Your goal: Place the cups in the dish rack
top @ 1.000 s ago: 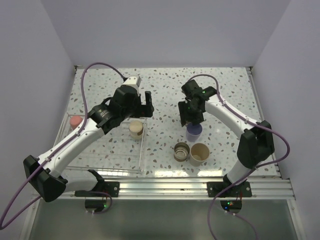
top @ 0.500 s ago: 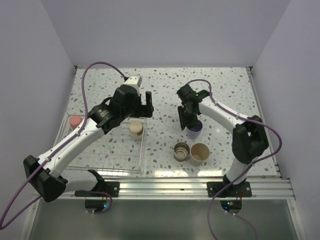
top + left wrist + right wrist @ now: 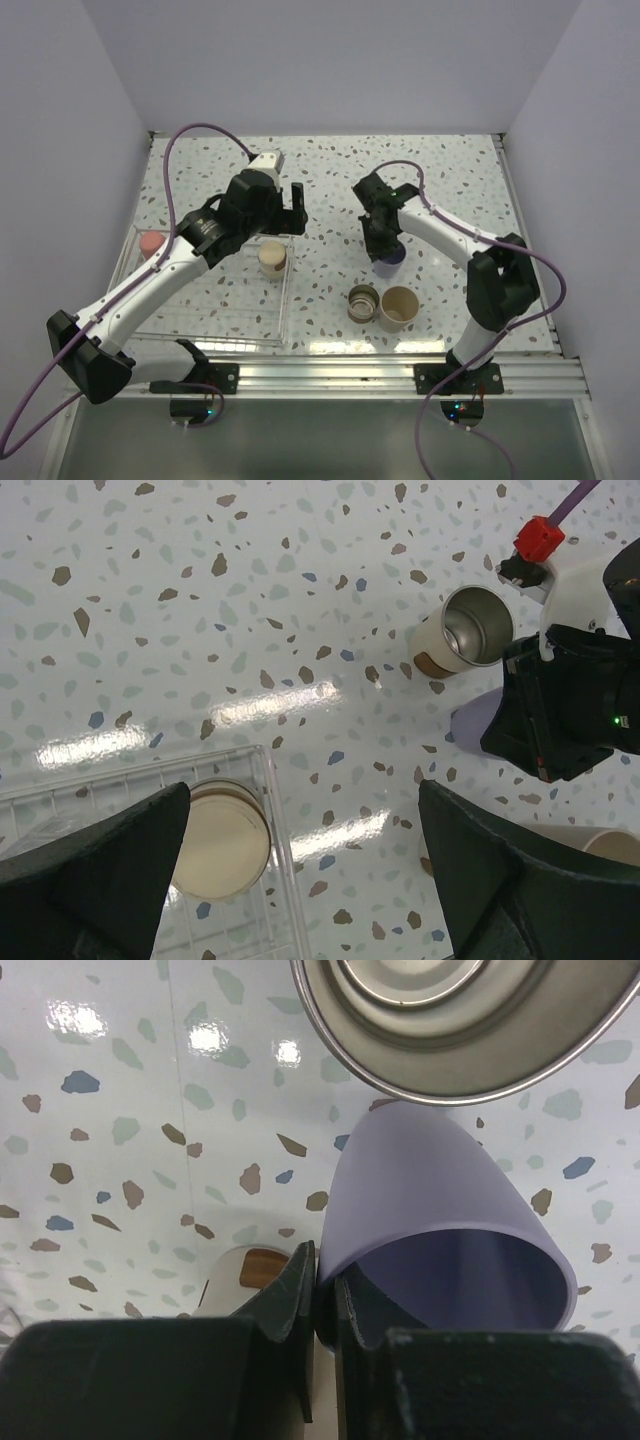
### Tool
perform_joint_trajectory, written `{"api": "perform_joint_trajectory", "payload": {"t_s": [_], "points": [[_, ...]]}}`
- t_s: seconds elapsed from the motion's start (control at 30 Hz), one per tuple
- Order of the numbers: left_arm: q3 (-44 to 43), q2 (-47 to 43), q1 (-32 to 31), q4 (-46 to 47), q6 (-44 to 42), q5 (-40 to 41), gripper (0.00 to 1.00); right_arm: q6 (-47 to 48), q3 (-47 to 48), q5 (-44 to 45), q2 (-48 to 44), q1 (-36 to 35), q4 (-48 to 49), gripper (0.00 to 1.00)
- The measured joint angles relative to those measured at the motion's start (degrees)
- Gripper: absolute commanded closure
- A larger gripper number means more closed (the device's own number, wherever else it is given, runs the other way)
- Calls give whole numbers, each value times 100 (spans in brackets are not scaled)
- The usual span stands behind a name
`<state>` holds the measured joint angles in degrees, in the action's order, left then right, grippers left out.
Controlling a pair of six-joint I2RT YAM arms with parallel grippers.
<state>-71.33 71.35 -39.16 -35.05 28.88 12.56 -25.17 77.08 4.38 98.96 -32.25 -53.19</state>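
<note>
My right gripper (image 3: pixel 381 243) (image 3: pixel 325 1295) is shut on the rim of the lavender cup (image 3: pixel 391 256) (image 3: pixel 440 1225), one finger inside its wall and one outside, and the cup leans over. Near it on the table stand a metallic cup (image 3: pixel 363 302) (image 3: pixel 450 1020) and a cream-beige cup (image 3: pixel 398 307). The clear dish rack (image 3: pixel 215 315) (image 3: pixel 285 860) holds a cream cup (image 3: pixel 272 258) (image 3: pixel 220 838) at its right end and a coral cup (image 3: pixel 151 243) at its far left. My left gripper (image 3: pixel 285 207) (image 3: pixel 305 800) hovers open above the rack's right edge, holding nothing.
The left wrist view also shows a metal-lined cup with a tan band (image 3: pixel 465 635) and the black right gripper body (image 3: pixel 565 705) over the lavender cup (image 3: pixel 478 720). White walls enclose the speckled table (image 3: pixel 330 170) on three sides.
The right gripper's jaws have closed on the lavender cup's rim and moved slightly down, tipping the cup. The left arm has not moved.
</note>
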Motion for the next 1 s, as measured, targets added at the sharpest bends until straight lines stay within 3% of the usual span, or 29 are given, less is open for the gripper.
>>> {"api": "perform_joint_trajectory", "payload": {"t_s": [0.37,0.6,0.87,1.0], "points": [[-212,92,0,4,-4,4,0,-24,-11,520,-516,-33,-446,100],[-590,98,2,-15,-74,-76,0,107,944,754,-1204,-31,-1005,100],[-673,-164,68,407,-76,-697,0,2,2487,-260,-1504,-31,-1191,100],[-437,-688,531,828,125,-1338,0,-304,2747,-1331,-1537,-22,-901,100]]}}
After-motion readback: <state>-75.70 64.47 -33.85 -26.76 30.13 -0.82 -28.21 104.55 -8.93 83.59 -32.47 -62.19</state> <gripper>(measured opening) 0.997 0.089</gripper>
